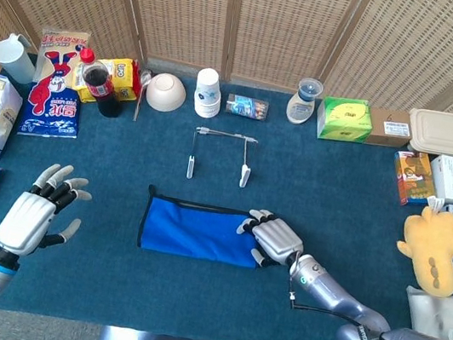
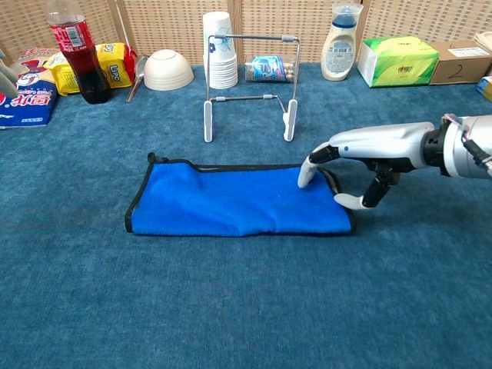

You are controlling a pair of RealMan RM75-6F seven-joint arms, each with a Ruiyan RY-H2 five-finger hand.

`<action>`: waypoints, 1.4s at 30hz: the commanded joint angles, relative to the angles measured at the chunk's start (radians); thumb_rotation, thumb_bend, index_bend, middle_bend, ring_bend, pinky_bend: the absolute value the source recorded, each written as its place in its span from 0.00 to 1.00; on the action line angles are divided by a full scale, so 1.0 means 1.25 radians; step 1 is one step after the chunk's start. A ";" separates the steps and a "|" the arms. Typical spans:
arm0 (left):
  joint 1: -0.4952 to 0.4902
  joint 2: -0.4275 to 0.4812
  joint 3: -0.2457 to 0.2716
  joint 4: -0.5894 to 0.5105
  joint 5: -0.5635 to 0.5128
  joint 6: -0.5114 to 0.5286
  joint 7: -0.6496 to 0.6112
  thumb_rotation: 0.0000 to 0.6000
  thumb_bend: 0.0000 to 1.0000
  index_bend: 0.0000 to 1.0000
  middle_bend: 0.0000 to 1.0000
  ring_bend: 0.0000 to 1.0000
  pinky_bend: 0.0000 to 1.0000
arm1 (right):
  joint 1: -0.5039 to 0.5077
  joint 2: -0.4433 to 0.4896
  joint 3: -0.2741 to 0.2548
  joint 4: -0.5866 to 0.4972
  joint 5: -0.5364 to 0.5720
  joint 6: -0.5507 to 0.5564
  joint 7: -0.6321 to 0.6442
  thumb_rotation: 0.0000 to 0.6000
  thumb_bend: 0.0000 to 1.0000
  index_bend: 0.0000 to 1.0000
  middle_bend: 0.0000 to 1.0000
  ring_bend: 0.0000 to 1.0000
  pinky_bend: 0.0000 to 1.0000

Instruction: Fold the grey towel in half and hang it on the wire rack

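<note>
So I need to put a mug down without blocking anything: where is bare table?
Bare carpet lies between the left robot hand and the towel, along the near edge, and right of the wire rack. The back row and both side edges are crowded.

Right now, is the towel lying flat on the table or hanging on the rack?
Flat. The towel lies on the table, in front of the empty wire rack.
</note>
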 commanded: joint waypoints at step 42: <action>-0.004 0.000 -0.007 0.004 0.010 -0.006 -0.004 1.00 0.24 0.31 0.23 0.08 0.00 | -0.036 0.119 -0.053 -0.171 -0.032 0.045 -0.041 1.00 0.52 0.21 0.27 0.04 0.00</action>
